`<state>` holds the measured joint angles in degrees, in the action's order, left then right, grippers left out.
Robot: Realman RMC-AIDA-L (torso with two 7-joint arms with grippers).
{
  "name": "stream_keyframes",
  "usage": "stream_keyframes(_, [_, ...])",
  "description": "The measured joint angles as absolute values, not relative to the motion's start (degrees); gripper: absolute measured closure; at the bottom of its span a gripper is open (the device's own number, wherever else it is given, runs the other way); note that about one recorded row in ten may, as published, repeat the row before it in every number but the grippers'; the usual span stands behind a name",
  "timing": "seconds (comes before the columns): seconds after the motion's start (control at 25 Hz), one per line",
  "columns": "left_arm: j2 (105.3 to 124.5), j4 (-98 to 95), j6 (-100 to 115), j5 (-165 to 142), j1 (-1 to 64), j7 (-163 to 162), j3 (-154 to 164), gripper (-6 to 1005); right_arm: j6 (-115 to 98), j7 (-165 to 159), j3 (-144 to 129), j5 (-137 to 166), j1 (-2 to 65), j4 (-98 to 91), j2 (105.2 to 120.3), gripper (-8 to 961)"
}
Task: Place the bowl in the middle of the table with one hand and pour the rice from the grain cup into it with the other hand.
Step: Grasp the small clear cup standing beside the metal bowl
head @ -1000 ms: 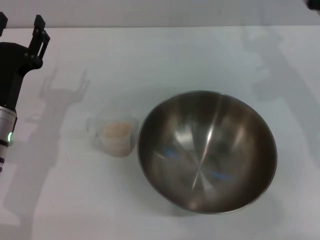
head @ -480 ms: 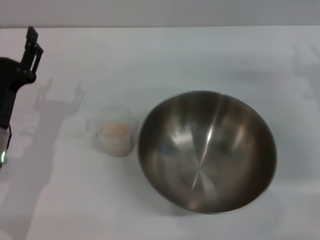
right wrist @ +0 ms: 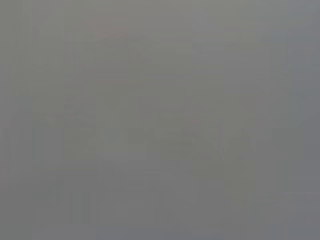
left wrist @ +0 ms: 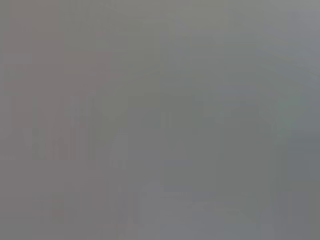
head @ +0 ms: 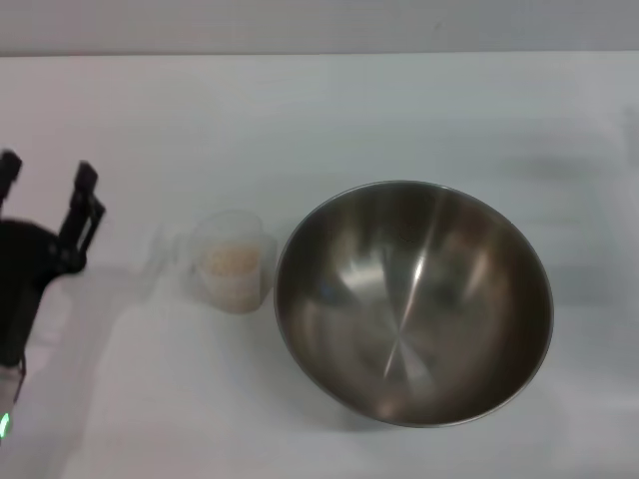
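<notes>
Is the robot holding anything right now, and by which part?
Nothing. The left gripper is open and empty, beside the grain cup. The right gripper isn't in view.

A plain grey strip (head: pixel 319 25) spans the far side of the scene from left to right. Both wrist views show only featureless grey.

Wide stainless-steel mixing bowl (head: pixel 413 299) sitting upright and empty on the white desk (head: pixel 329 110), small clear grain cup (head: pixel 232 263) standing just beside its left rim, holding beige rice (head: pixel 228 262), handle pointing left
</notes>
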<state>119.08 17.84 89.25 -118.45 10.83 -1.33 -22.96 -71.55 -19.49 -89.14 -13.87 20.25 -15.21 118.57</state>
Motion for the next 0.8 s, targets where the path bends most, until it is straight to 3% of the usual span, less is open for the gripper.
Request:
stream_keyframes(0.4, [118.99,17.7,87.6,-118.4,6.5,-1.3,-14.5,361,-71.4,-19.2,-88.6,-13.6,21.1,-14.9,117.84,457])
stream_keyframes(0.8, [119.09,18.5,80.6,-118.5,8.2,-1.3,-13.2,366,-71.4,-19.2,-88.6,-13.9,21.4,-14.8,117.77,457])
